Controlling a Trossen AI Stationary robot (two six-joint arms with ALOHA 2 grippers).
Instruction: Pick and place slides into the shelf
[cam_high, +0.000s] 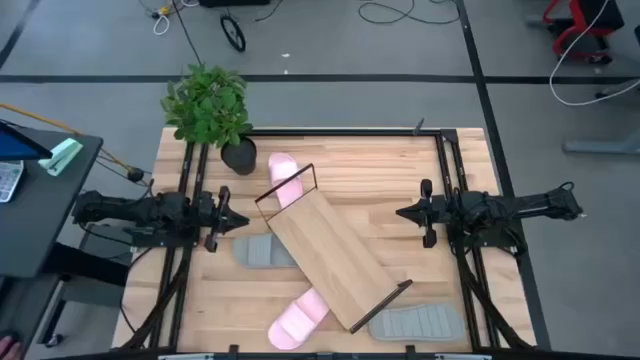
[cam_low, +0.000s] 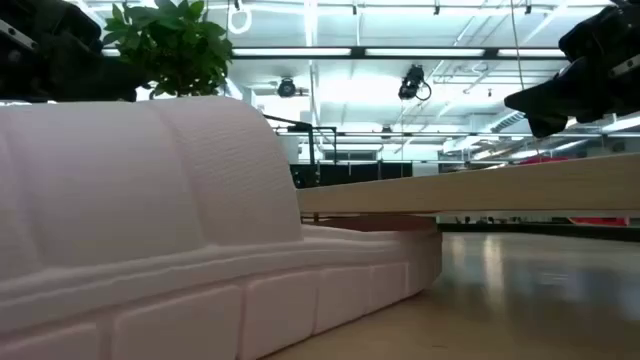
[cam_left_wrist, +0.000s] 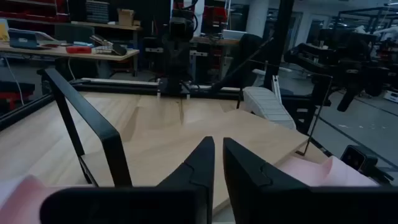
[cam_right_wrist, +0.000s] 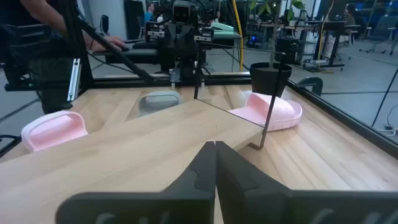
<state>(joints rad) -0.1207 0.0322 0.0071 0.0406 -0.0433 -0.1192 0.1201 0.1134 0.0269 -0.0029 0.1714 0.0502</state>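
The shelf (cam_high: 335, 255) is a light-wood board lying slantwise mid-table, with a dark wire frame at each end. One pink slide (cam_high: 285, 176) lies at its far end, partly under the frame. The other pink slide (cam_high: 300, 320) sticks out from under its near side and fills the low view (cam_low: 150, 230). A grey slide (cam_high: 260, 252) lies along the board's left side, and another grey slide (cam_high: 420, 322) lies by its near end. My left gripper (cam_high: 238, 221) hovers shut left of the shelf. My right gripper (cam_high: 404, 212) hovers shut to its right.
A potted plant (cam_high: 212, 108) stands at the table's far left corner, close to the far pink slide. Dark frame rails (cam_high: 450, 200) run along the table's left and right sides. Bare wood (cam_high: 370, 175) lies between the shelf and the far edge.
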